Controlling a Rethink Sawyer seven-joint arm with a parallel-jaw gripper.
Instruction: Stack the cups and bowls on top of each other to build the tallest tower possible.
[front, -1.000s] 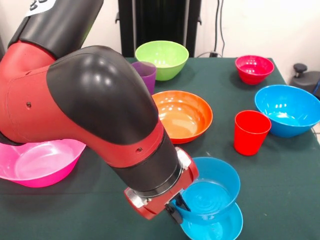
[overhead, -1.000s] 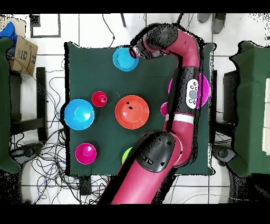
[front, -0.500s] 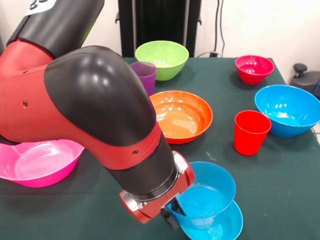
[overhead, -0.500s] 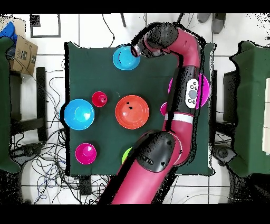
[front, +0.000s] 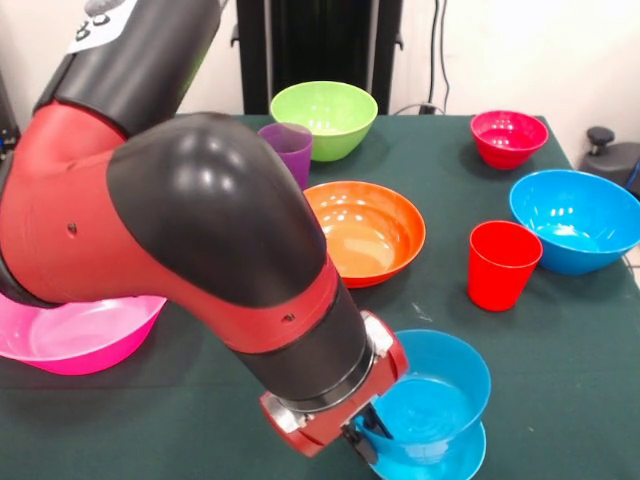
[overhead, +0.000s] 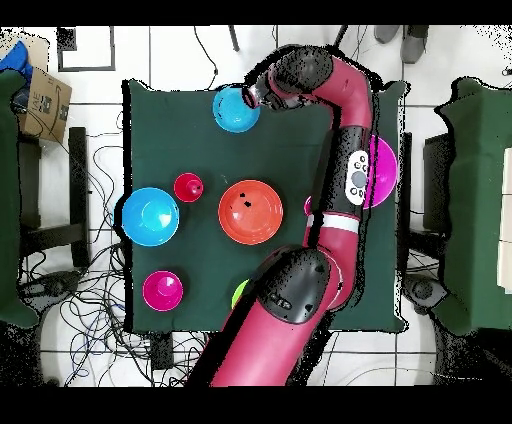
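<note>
My gripper (front: 366, 437) is at the table's near edge, shut on the rim of a small blue bowl (front: 432, 398). That bowl sits tilted in a second small blue bowl (front: 463, 459), of which only the rim shows beneath it. From overhead the pair appears as one blue bowl (overhead: 235, 108) beside the gripper (overhead: 256, 97). The orange bowl (front: 365, 230) lies mid-table, with the purple cup (front: 290, 148) behind it. A red cup (front: 503, 263) stands to the right.
Along the far side stand the lime green bowl (front: 324, 118) and the small red-magenta bowl (front: 509, 137). The large blue bowl (front: 575, 220) is at the right edge. The large pink bowl (front: 70, 325) lies at the left, partly under my arm.
My gripper has carried the upper small blue bowl slightly right and down, so it sits lower in the other blue bowl. The arm's elbow has swung a little.
</note>
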